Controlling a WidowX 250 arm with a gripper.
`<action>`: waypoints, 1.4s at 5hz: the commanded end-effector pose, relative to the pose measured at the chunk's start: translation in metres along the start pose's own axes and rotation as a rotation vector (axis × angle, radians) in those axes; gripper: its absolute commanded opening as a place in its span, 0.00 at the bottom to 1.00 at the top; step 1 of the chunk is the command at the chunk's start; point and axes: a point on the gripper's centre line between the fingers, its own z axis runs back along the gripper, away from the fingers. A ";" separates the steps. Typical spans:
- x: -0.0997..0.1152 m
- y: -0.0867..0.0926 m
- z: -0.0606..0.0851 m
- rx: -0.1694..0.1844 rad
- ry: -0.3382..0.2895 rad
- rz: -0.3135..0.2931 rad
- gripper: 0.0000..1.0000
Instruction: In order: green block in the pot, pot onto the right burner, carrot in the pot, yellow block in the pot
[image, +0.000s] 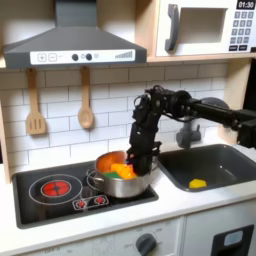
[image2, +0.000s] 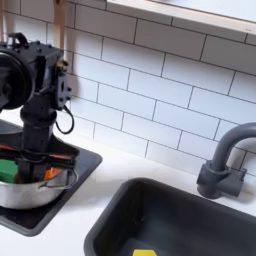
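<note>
Black gripper (image: 141, 160) lowered over round shiny steel pot (image: 106, 184) on right burner; finger state cannot be told. Orange carrot (image: 122, 171) and green block (image2: 8, 170) seen in pot. Yellow block (image: 197, 183) seen in dark grey sink (image: 232, 158).

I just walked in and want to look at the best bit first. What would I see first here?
First you would spot the black robot arm reaching down with its gripper over the shiny pot on the stove, where the green block and something orange lie inside. Next, the yellow block glows at the bottom of the dark sink, at the first exterior view's right.
</note>
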 end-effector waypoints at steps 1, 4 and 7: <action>-0.008 0.005 0.016 0.009 -0.045 0.014 0.00; -0.003 -0.005 0.038 -0.016 -0.120 -0.032 0.00; -0.027 -0.059 0.051 -0.129 -0.124 -0.177 0.00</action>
